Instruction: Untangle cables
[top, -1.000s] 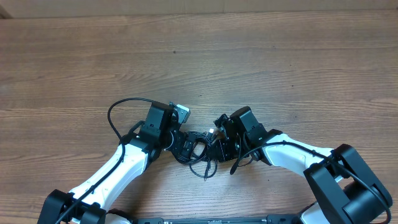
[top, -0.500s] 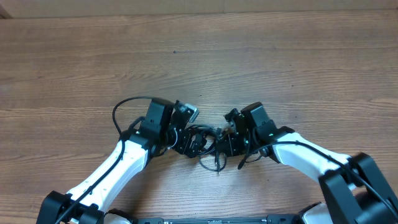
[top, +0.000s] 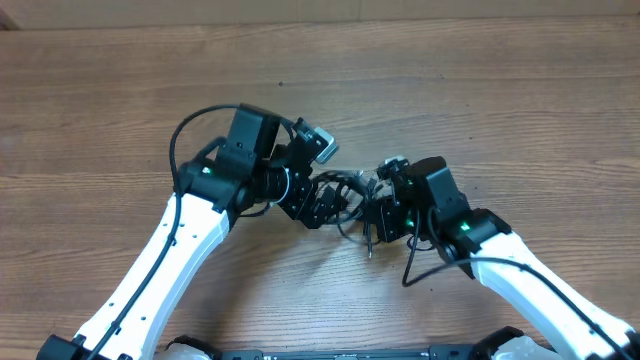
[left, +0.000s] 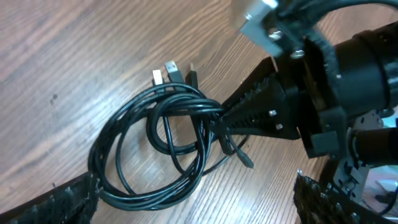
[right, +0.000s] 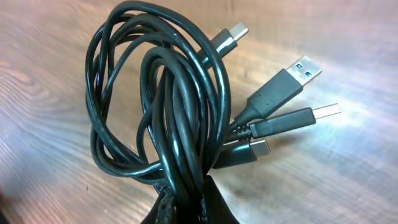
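the right claw (right: 185, 202) is clenching shut on the cables (right: 186, 106) — its fingers are pinching several strands where the coiled bundle is gathering, with the plug ends (right: 298, 71) fanning out to one side. the left claw (left: 196, 182) is standing spread wide, one finger on each side of the loops, gripping nothing. the bundle is hanging between the two claws above the wooden table (top: 450, 90), toward the robot's side.

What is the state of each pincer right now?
Left pincer: open, gripping nothing.
Right pincer: closed on the black USB cables.
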